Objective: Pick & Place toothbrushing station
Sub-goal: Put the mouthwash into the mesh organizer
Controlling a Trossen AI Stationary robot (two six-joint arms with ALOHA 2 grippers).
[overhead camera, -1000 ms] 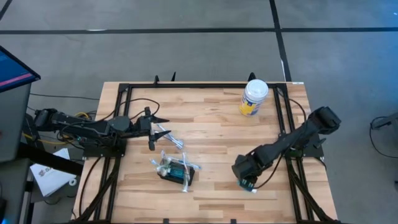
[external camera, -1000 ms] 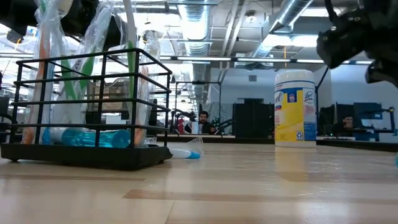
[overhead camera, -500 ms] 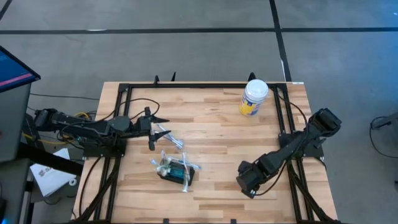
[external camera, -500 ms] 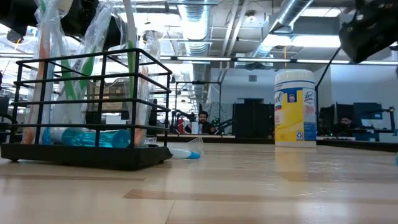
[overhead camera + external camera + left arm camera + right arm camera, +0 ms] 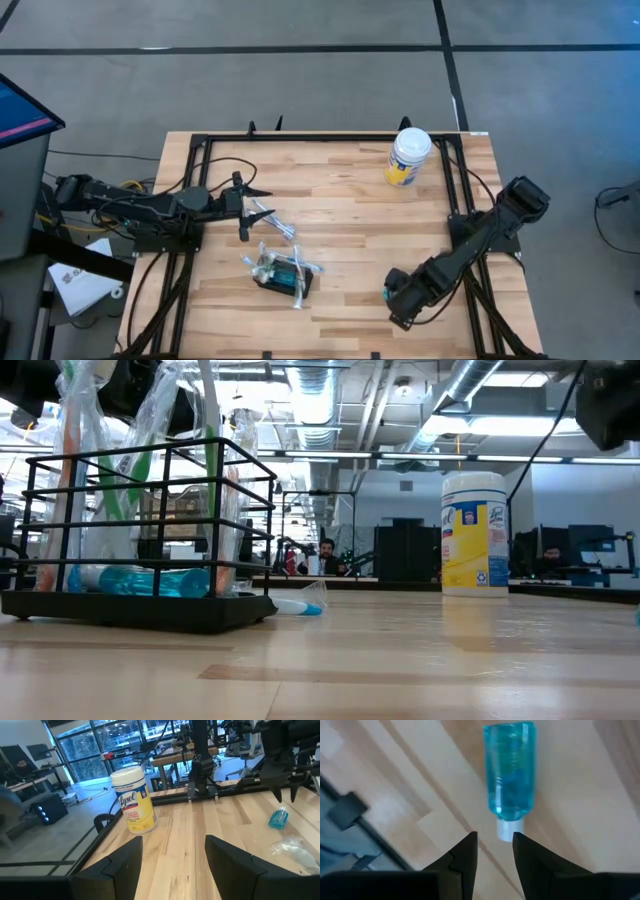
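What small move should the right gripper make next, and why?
Probably the right gripper should ease forward and down over the small blue bottle, then close on it. In the right wrist view the bottle lies flat on the wooden table, with its white cap just ahead of the open fingers, not yet between them. The left gripper waits open at the table's left side.

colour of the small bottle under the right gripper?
The bottle is clear blue with a white cap, lying on the table. Shows best in the right wrist view.
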